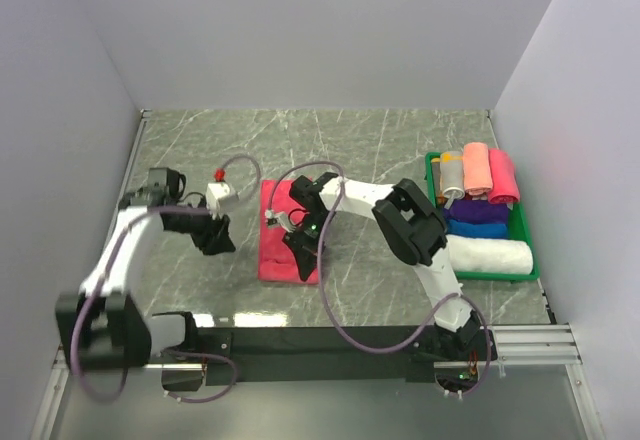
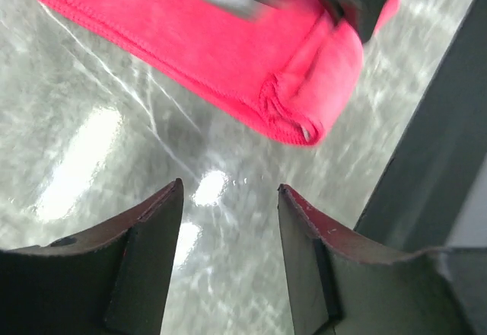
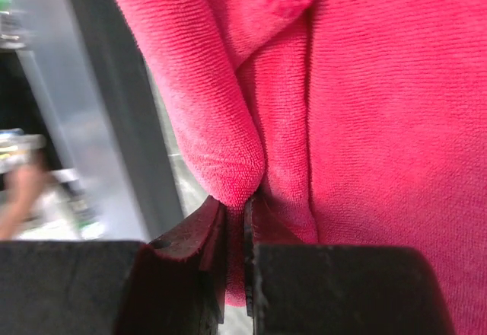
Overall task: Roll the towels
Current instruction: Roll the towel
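Left arm: bent at the elbow, wrist turned toward the cloth.
Left tool: jaws apart, holding nothing, over bare tabletop just beside the red towel.
Right arm: stretched leftward, wrist dipped.
Right tool: jaws narrow, pinching a fold of the red towel.
Red towel: one, on the tabletop between both tools.
Rolled towels: six, as far as shows, in one green tray at right.

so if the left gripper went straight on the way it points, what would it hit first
Likely the folded end of the red towel, though the open left gripper may meet the table first.
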